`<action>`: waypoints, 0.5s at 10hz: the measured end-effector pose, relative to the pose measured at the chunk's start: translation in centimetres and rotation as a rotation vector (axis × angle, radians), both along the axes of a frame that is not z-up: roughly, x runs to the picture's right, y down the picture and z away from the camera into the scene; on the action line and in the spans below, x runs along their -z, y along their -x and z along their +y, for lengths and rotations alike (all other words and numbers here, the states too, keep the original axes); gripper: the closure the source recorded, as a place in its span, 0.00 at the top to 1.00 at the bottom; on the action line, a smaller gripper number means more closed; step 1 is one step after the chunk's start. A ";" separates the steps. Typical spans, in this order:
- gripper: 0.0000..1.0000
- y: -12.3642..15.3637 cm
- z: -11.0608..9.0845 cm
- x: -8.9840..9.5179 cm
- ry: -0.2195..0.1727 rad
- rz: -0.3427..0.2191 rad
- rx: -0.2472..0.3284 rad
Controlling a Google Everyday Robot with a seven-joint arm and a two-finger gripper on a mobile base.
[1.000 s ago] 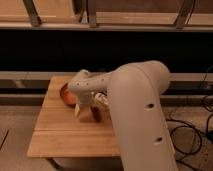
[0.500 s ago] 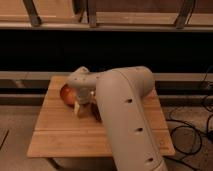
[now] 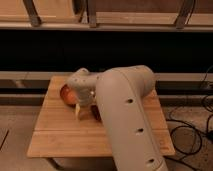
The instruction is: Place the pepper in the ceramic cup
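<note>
My gripper (image 3: 81, 105) hangs low over the wooden table (image 3: 60, 135), just right of the orange-brown bowl (image 3: 66, 93) at the table's back left. A small dark red thing (image 3: 94, 114), likely the pepper, lies on the table right of the gripper, partly hidden by my arm (image 3: 125, 115). I cannot tell if the gripper touches it. The pale ceramic cup does not show; it is hidden or out of view.
My thick grey arm covers the middle and right of the table. Dark shelving and a rail run behind the table. Black cables (image 3: 200, 125) lie on the floor to the right.
My arm's elbow has swung left and farther from the camera, covering less of the table. The gripper stays by the bowl and the dark red thing has not moved.
</note>
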State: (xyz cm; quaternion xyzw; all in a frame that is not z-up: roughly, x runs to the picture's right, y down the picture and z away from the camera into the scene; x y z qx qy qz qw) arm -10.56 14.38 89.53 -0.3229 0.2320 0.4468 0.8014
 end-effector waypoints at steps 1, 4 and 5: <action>0.80 -0.4 0.5 0.3 0.011 0.020 -0.016; 0.80 -0.9 2.5 -0.5 0.051 0.027 -0.068; 0.77 -1.4 3.0 -1.2 0.060 0.025 -0.085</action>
